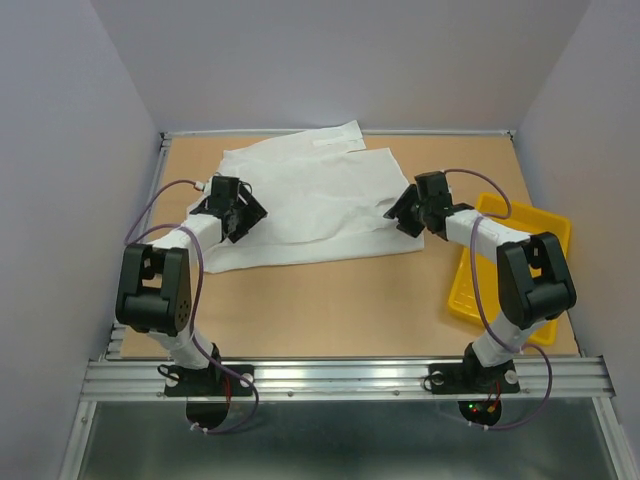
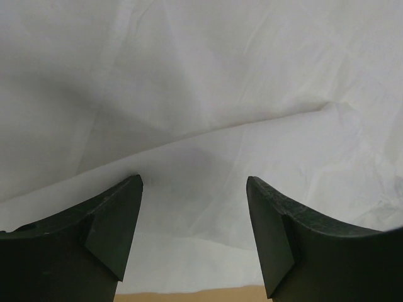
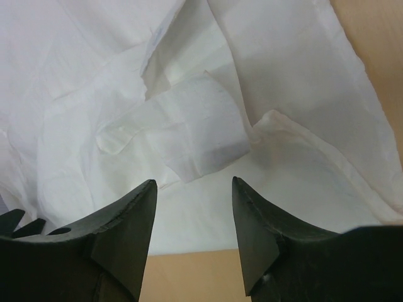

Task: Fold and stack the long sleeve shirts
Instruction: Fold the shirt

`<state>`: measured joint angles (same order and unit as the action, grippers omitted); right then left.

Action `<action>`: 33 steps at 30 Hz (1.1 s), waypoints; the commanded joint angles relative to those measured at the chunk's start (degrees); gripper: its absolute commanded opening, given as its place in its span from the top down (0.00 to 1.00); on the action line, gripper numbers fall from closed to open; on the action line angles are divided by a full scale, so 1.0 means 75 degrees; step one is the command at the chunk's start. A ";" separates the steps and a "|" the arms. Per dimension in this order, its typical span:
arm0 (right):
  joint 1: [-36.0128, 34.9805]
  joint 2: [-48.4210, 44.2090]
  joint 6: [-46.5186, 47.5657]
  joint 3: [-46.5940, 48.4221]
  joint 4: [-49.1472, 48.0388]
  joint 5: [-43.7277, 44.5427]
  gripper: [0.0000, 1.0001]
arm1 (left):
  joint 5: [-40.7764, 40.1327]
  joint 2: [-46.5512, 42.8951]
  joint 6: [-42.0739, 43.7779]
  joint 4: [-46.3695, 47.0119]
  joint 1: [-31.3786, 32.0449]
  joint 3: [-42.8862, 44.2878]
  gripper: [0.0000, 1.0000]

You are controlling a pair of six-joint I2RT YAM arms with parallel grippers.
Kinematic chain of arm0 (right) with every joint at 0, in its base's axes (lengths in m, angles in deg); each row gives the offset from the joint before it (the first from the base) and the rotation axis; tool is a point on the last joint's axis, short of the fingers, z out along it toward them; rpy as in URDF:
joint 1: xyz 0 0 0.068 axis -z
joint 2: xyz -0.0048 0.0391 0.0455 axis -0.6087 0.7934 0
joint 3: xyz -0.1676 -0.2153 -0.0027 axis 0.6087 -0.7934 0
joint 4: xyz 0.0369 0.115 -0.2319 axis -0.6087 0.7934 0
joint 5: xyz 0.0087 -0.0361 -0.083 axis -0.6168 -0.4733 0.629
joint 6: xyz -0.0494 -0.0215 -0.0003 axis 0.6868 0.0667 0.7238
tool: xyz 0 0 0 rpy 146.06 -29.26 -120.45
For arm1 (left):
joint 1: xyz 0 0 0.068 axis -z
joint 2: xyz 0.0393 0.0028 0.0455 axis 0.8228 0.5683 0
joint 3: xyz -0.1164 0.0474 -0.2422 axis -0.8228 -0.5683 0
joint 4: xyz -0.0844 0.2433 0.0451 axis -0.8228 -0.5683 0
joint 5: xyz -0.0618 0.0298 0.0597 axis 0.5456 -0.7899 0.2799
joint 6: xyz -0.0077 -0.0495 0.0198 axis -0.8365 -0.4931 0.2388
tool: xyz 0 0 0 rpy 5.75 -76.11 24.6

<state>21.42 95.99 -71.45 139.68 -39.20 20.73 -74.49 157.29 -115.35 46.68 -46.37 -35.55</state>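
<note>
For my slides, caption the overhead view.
Left gripper and right gripper, both open, at opposite sides of a white shirt spread on the table, yellow tray at right.

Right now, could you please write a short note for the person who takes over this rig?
Left gripper: open, holds nothing, just over the left part of the white shirt.
Right gripper: open, holds nothing, at the shirt's right edge.
Shirt: lies wrinkled on the far half of the table, with some layers turned over. The yellow tray is at the right, apart from it.
Done: no finished fold, no stack.
Left: fold the shirt, then stack it.
</note>
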 commanded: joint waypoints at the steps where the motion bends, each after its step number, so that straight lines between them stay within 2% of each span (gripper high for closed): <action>1: 0.0093 0.0171 -0.0602 -0.0311 -0.1049 0.0021 0.44 | -0.0393 0.0390 0.0132 0.0283 -0.0016 0.0435 0.22; 5: 0.0175 0.0288 -0.0720 -0.0452 -0.1144 0.0254 0.45 | -0.0475 0.0812 0.0190 0.0295 -0.0051 0.0400 0.23; 25: 0.0421 0.0558 -0.1071 -0.0652 -0.1741 0.0514 0.55 | -0.0569 0.0801 0.0284 0.0319 -0.0086 0.0107 0.23; 30: 0.0432 0.0582 -0.1095 -0.0616 -0.1753 0.0560 0.64 | -0.0604 0.0777 0.0284 0.0295 -0.0098 0.0107 0.23; 33: 0.0444 0.0488 -0.1048 -0.0640 -0.1753 0.0654 0.81 | -0.0639 0.0789 0.0296 0.0260 -0.0098 0.0130 0.23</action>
<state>24.09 100.18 -79.15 135.44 -49.43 23.37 -77.62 164.08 -114.15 48.21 -46.83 -34.52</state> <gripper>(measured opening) 0.269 0.777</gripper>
